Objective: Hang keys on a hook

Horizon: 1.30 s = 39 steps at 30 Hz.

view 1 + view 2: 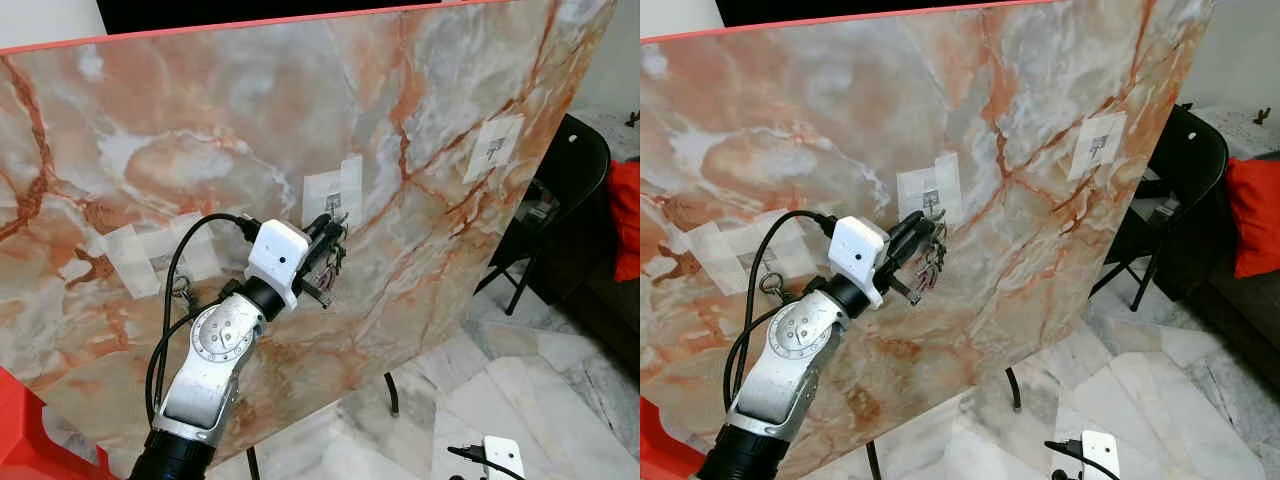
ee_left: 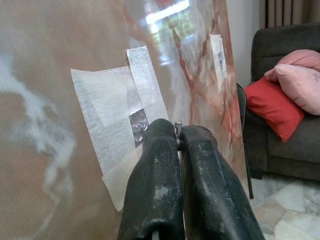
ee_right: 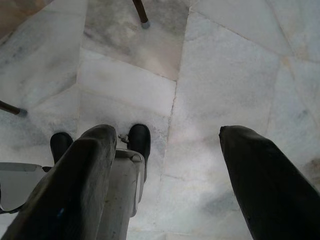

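Observation:
A bunch of keys [image 1: 326, 266] dangles from my left gripper [image 1: 328, 230], which is shut on its ring. The gripper is held up against a tall marble-patterned board [image 1: 200, 130], just below a small metal hook [image 1: 336, 204] fixed under white tape at the board's middle. In the left wrist view the shut fingers [image 2: 155, 170] pinch a bit of metal at their tips, right beside the taped hook [image 2: 138, 122]. The keys [image 1: 931, 262] hang close to the board. My right gripper [image 3: 167, 132] hangs open over the floor.
Two more taped patches sit on the board: one at the left [image 1: 135, 255] with a ring [image 1: 181, 291] hanging below it, one at the right [image 1: 495, 148]. A black folding chair [image 1: 565, 165] and a red cushion [image 1: 626, 215] stand right of the board. White marble floor [image 1: 520, 390] lies below.

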Tool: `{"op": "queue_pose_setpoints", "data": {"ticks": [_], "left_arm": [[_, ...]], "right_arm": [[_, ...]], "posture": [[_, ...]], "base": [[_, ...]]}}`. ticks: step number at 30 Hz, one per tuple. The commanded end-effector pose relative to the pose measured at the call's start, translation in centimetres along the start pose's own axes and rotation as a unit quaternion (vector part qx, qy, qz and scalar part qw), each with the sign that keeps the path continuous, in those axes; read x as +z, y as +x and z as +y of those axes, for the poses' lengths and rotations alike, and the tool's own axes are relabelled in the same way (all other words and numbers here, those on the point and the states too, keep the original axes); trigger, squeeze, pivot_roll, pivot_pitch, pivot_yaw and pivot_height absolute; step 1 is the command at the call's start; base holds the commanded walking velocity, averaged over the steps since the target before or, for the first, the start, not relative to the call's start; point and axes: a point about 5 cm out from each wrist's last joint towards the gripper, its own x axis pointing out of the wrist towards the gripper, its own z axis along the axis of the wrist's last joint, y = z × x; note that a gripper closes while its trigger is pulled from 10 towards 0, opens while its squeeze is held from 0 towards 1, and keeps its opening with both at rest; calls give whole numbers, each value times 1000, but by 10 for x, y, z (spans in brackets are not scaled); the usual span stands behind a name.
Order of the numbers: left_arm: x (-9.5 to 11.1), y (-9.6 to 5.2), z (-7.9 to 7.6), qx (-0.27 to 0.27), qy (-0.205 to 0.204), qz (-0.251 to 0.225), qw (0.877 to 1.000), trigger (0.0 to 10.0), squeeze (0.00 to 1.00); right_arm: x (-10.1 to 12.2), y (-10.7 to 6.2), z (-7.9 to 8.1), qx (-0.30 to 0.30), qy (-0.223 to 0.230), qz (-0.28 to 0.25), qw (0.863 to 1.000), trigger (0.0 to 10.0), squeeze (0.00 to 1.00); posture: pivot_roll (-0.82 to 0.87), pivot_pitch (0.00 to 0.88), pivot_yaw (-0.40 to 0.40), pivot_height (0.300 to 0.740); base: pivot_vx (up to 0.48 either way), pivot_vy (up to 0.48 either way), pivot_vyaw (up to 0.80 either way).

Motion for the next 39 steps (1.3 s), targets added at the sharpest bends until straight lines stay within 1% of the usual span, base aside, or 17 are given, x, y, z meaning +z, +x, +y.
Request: {"op": "queue_pose_setpoints", "data": {"ticks": [1, 8, 13, 21, 25, 27, 32, 39], "left_arm": [[4, 5, 1, 0, 10, -9, 1000, 10000, 0], [5, 7, 2, 8, 16, -13, 1000, 10000, 0], [5, 8, 8, 27, 28, -9, 999, 10000, 0], [7, 12, 8, 32, 33, -15, 999, 10000, 0], [7, 12, 8, 36, 36, -15, 999, 10000, 0], [5, 12, 10, 41, 45, -5, 998, 10000, 0], [7, 12, 12, 46, 44, -10, 998, 10000, 0], [6, 9, 14, 53, 51, -7, 997, 10000, 0]], "right_arm": [[2, 0, -2, -3, -1, -2, 1000, 10000, 0], [2, 0, -2, -3, 0, -2, 1000, 10000, 0], [2, 0, -2, -4, -1, -2, 1000, 10000, 0], [2, 0, -2, -4, 0, -2, 1000, 10000, 0], [2, 0, -2, -4, -1, -2, 1000, 10000, 0], [2, 0, -2, -4, -1, -2, 1000, 10000, 0], [2, 0, -2, -3, -1, -2, 1000, 10000, 0], [2, 0, -2, -2, -2, -2, 1000, 10000, 0]], "posture": [[76, 0, -47, 740], [75, 0, -47, 740], [75, 0, -48, 740], [71, 0, -48, 740], [71, 0, -49, 740], [71, 0, -49, 740], [72, 0, -50, 740], [73, 0, -52, 740]], "base": [[0, 0, 0], [0, 0, 0], [0, 0, 0], [0, 0, 0], [0, 0, 0], [0, 0, 0], [0, 0, 0], [0, 0, 0]]}}
